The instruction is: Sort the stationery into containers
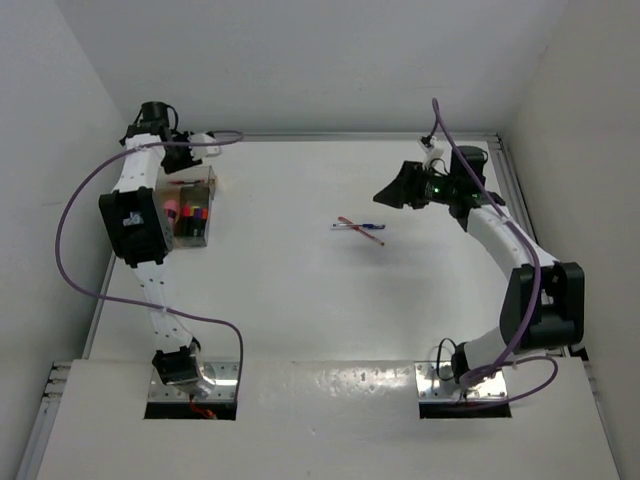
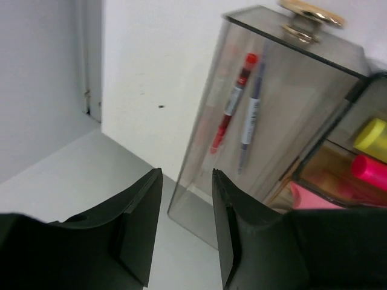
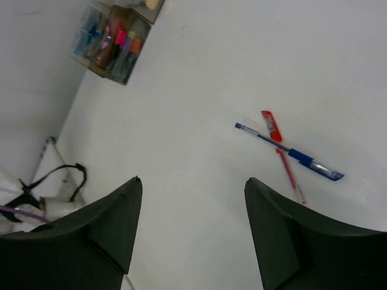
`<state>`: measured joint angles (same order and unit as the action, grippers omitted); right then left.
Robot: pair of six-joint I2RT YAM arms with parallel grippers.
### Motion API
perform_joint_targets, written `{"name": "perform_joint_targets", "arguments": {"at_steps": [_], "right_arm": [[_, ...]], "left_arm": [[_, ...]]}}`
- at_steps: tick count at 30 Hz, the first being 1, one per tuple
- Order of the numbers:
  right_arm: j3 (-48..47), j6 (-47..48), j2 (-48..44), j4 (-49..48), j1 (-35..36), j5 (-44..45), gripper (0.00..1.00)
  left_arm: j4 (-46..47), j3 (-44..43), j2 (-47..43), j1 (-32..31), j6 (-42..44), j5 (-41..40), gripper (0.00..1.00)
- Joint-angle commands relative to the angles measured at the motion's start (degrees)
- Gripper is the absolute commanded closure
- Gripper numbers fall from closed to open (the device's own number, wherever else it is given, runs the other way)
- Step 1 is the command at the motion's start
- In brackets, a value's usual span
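Crossed pens at mid-counter, with both arms in view. My right claw [image 1: 392, 192] hangs above the counter [image 1: 300, 300] with its jaws spread wide and nothing between them; the right wrist view shows the same wide, empty gap [image 3: 193, 181]. The blue pen [image 1: 358, 226] and the red pen [image 1: 365, 232] lie touching, one across the other, near this claw's tips, toward my side of the counter and a little toward my left arm. From the right wrist they sit ahead of the gap and off to its right: blue pen [image 3: 290, 152], red pen [image 3: 283, 158]. Seen from above, the blue pen's long axis runs nearly straight across the counter, left to right, while the red pen's runs on a slant through it. I judge that my jaws would have to close across one shaft, away from the crossing point, to lift a single pen. The right arm is clearly the nearer one. My left claw [image 1: 183, 160] is well apart from the pens, at the far left, just beside the box [image 1: 205, 195]. Its jaws stand a narrow way apart, holding nothing [image 2: 186, 181], with the smoky wall of the partly filled box [image 2: 272, 121] right in front of them. A carry from pens to box therefore runs leftward across the bare counter.
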<state>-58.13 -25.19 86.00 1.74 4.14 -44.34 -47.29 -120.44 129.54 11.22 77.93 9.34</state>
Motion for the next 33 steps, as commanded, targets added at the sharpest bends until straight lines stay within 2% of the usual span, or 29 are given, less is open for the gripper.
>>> {"name": "perform_joint_targets", "arguments": {"at_steps": [1,2,4,5,7,8,11,15,19,23,28,33], "right_arm": [[-9.07,11.36,3.19,10.35,3.14,4.77,0.34],[-11.63,18.35,4.43,19.09,4.28,6.7,0.36],[-16.63,23.93,6.89,25.65,8.05,14.34,0.45],[-17.54,28.31,8.99,29.95,9.21,16.89,0.48],[-18.16,30.54,10.67,32.0,11.84,22.94,0.53],[-17.99,31.77,12.25,32.97,12.46,24.72,0.54],[-16.67,33.79,14.28,31.41,13.96,28.86,0.54],[-16.13,38.8,17.09,25.78,14.84,32.9,0.51],[-20.96,43.81,21.92,25.77,14.49,33.35,0.53],[-22.12,48.38,24.39,25.16,14.14,33.0,0.62],[-20.45,56.02,25.97,23.49,13.53,31.68,0.65],[-23.87,58.32,28.78,26.2,11.94,28.79,0.65]], "left_arm": [[2.37,-8.81,-3.05,-0.41,-8.8,4.35,0.55],[3.25,-9.98,-5.41,-0.41,-12.07,5.93,0.54],[4.83,-10.34,-9.19,-0.94,-23.19,11.47,0.44],[6.05,-8.08,-13.91,-1.2,-26.13,13.49,0.35],[9.04,-2.81,-19.82,-2.77,-35.97,17.28,0.34],[12.88,4.09,-25.85,-3.22,-38.53,18.51,0.34],[19.85,17.64,-36.59,-6.03,-47.42,21.24,0.33],[24.25,27.26,-45.23,-8.67,-57.51,25.72,0.33],[26.28,32.11,-50.42,-10.43,-61.93,28.62,0.33],[26.98,35.1,-52.37,-10.61,-62.99,28.71,0.33],[27.07,34.84,-51.49,-10.61,-63.78,28.71,0.33],[27.25,33.35,-49.82,-10.61,-64.84,29.59,0.33]]}}
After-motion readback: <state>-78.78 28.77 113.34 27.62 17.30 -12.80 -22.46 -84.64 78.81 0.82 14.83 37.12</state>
